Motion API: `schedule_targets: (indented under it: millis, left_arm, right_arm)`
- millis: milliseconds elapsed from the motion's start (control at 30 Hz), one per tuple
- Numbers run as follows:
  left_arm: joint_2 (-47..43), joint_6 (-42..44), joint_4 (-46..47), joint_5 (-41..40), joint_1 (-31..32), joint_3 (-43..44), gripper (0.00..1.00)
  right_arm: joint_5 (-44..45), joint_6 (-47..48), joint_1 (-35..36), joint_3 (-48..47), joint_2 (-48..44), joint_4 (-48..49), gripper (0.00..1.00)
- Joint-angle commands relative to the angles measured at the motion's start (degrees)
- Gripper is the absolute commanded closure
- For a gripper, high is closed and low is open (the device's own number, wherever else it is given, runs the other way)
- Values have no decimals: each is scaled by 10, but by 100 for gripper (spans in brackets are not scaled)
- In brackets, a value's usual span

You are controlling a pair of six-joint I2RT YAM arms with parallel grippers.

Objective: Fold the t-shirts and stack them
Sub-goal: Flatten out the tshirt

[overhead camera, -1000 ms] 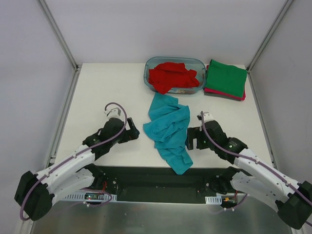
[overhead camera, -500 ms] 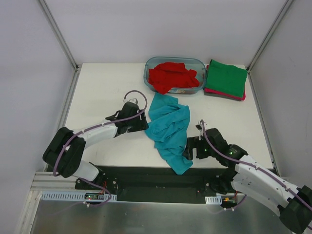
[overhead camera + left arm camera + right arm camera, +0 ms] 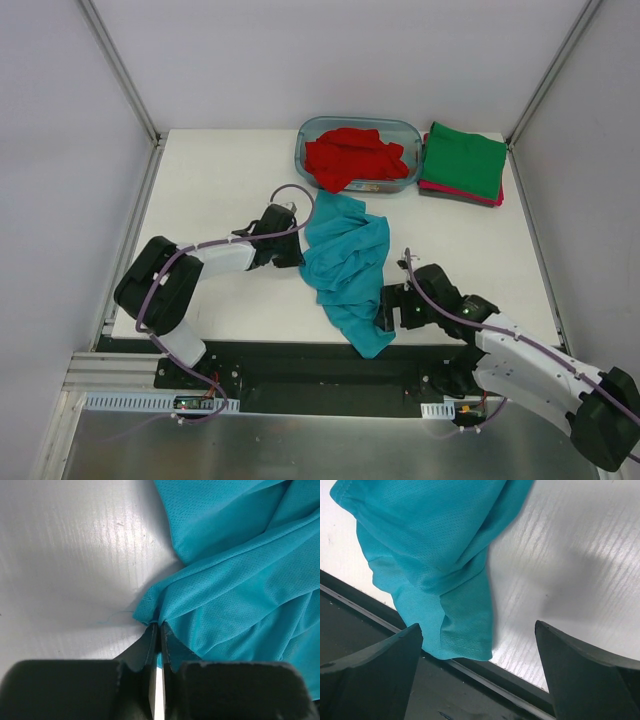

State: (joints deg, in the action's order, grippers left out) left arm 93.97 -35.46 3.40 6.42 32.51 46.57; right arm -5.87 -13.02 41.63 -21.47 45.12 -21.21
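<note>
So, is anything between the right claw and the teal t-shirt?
Nothing visible does. The right claw is open with the teal t-shirt's near end directly ahead over bare table; the left claw is pinched on its other edge.

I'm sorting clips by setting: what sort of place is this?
Probably a robotics lab test cell, not a home: a white table boxed in by plain white panels on metal posts, with a left arm and right arm mounted at its near edge.
</note>
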Motion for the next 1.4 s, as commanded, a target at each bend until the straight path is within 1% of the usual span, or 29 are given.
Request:
schedule_targets:
  millis: [0, 100, 200, 233, 367, 500, 633, 733, 767, 800, 900, 933, 1000, 1067, 1100, 1233, 1367]
  left_arm:
    - [-26, 7, 11, 14, -8, 5, 100]
    - [-54, 5, 2, 6, -8, -7, 100]
    - [-86, -2, -3, 1, -8, -24, 100]
    - [-99, -4, -7, -2, -8, -27, 100]
    - [-146, -10, -16, -7, -8, -39, 100]
    - [-176, -18, -26, -11, -9, -41, 100]
    - [-204, -24, -31, -15, -10, -43, 100]
    - [-222, -26, -32, -18, -11, -46, 100]
    - [-228, -26, -32, -21, -12, -47, 100]
    - [-232, -26, -32, -22, -14, -47, 100]
    - [-247, -26, -32, -33, -20, -48, 100]
    - [-253, -27, -46, -35, -24, -47, 100]
    - [-271, -27, -52, -40, -37, -45, 100]
    - [-293, -27, -59, -47, -51, -37, 100]
    - [-307, -24, -66, -57, -55, -31, 100]
    - [-367, -11, -128, -140, -61, 20, 100]
    - [-431, 20, -165, -208, -63, 75, 100]
  right_arm:
    - [-19, 4, 4, 6, 19, 27, 4]
    - [-27, 9, 3, 6, 35, 33, 4]
    - [-37, 12, 4, 1, 56, 32, 1]
    - [-42, 15, 6, -1, 61, 28, 4]
    - [-47, 21, 17, -2, 77, 20, 9]
    - [-43, 22, 47, -8, 75, 21, 12]
    - [-1, 17, 86, -20, 76, 1, 14]
    - [43, 2, 101, -26, 96, -5, 19]
    - [53, -1, 101, -28, 104, -5, 22]
    - [74, -7, 103, -30, 114, -8, 28]
    - [117, -24, 103, -50, 140, -28, 62]
    - [131, -31, 103, -58, 145, -39, 71]
    - [165, -39, 103, -80, 153, -71, 85]
    - [207, -47, 103, -111, 152, -114, 95]
    - [231, -54, 103, -131, 147, -139, 99]
    - [339, -59, 101, -214, 124, -225, 99]
    - [411, -26, 82, -313, 91, -302, 99]
